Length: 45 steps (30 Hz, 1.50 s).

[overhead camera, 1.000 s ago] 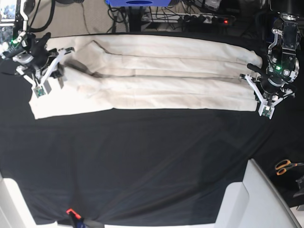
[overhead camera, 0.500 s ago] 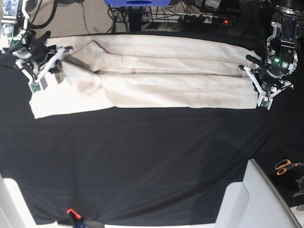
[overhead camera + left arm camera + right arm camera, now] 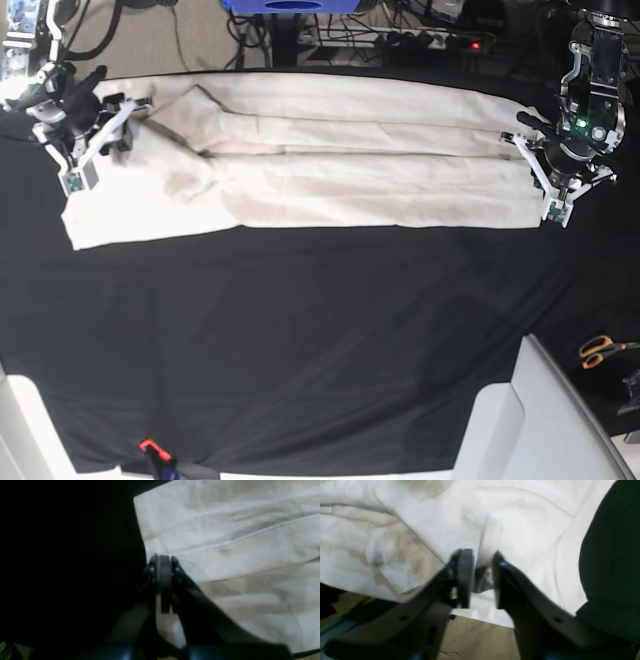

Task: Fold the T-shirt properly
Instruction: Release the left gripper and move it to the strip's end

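Across black cloth (image 3: 320, 340), creased cream T-shirt (image 3: 350, 170); left tool (image 3: 165, 580) pinched closed, right tool (image 3: 482, 577) parted around a fold.

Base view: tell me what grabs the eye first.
A long cream T-shirt, folded into a band, stretches across the far side of the black table. An arm sits at each end: the left gripper with fingers shut, the right gripper at the bunched sleeve end. Orange-handled scissors lie off to the side.
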Each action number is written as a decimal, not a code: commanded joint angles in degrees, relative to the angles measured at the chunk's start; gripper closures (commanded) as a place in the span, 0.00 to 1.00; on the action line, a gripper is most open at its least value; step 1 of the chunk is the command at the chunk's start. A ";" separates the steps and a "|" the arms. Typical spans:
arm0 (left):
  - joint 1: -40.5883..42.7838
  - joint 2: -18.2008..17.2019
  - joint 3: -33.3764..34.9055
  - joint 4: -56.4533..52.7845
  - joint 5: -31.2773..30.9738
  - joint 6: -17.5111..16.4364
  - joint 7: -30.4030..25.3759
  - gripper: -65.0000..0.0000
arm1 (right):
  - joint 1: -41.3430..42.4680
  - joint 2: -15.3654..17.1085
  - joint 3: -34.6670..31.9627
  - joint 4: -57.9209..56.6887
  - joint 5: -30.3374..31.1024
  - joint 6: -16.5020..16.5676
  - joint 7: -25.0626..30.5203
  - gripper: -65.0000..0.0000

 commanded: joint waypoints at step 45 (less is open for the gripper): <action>-4.26 4.51 -37.17 -18.91 -26.41 -31.66 2.03 0.38 | -2.10 -7.63 1.73 9.84 0.34 15.55 -0.22 1.00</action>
